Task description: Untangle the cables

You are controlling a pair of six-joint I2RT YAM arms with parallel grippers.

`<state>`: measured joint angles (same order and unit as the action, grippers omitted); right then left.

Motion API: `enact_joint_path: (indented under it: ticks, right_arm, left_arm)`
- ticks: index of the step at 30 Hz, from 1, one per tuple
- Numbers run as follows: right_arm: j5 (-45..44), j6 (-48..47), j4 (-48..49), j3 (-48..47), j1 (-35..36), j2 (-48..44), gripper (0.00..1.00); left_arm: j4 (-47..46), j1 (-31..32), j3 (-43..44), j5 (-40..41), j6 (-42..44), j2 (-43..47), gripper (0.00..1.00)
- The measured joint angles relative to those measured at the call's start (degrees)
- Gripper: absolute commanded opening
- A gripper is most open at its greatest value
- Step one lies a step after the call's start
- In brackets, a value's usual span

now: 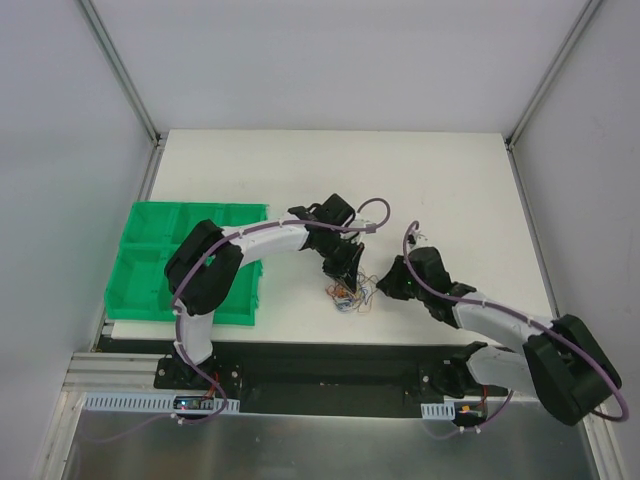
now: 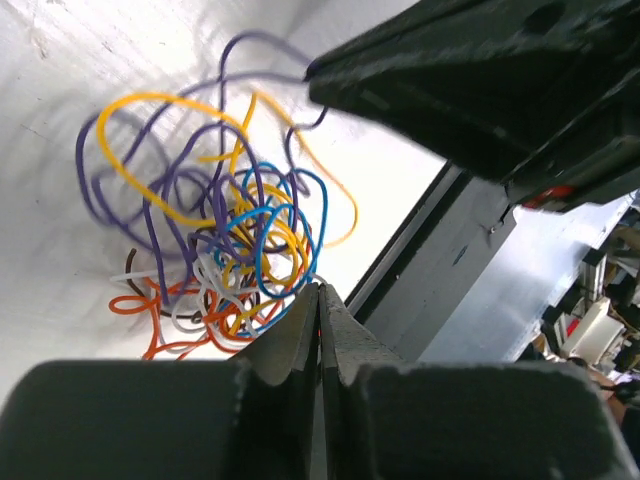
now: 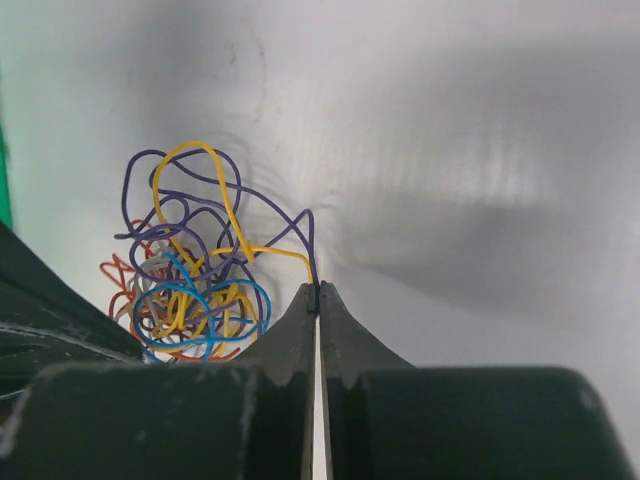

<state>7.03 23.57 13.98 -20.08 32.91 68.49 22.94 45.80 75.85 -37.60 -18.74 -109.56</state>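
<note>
Right gripper [image 3: 317, 298] is clenched, its tips pinching a purple and a yellow strand at the edge of the cables [image 3: 195, 270]. The tangle of purple, yellow, blue, orange and white wire lies on the white table [image 1: 450, 190], between both grippers. Left gripper [image 2: 320, 300] is clenched on strands at the tangle's rim. Green bins [image 1: 150, 262] sit well apart, far left.

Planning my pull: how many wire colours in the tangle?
6, left wrist view: purple wire top, yellow wire upper left, blue wire right, orange wire bottom left, white wire beside it, brown wire left. Others possibly hidden.
</note>
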Motion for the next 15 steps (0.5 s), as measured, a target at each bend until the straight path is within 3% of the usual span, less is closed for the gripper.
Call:
enact_joint_path:
  ticks: [7, 12, 15]
  right_arm:
    - [-19.54, -0.17, -14.86, 0.39, 0.09, -19.17, 0.01]
    - [-26.69, -1.81, -25.00, -1.60, 0.04, -23.34, 0.01]
    - [-24.37, -4.90, -26.47, -2.34, 0.02, -25.42, 0.01]
  left_arm:
    - [2.45, -0.04, 1.70, 4.79, 3.37, 2.49, 0.00]
    - [3.06, -0.04, 1.68, 10.27, 6.16, 10.69, 0.00]
    - [2.84, -0.04, 1.68, 11.67, 7.19, 14.38, 0.32]
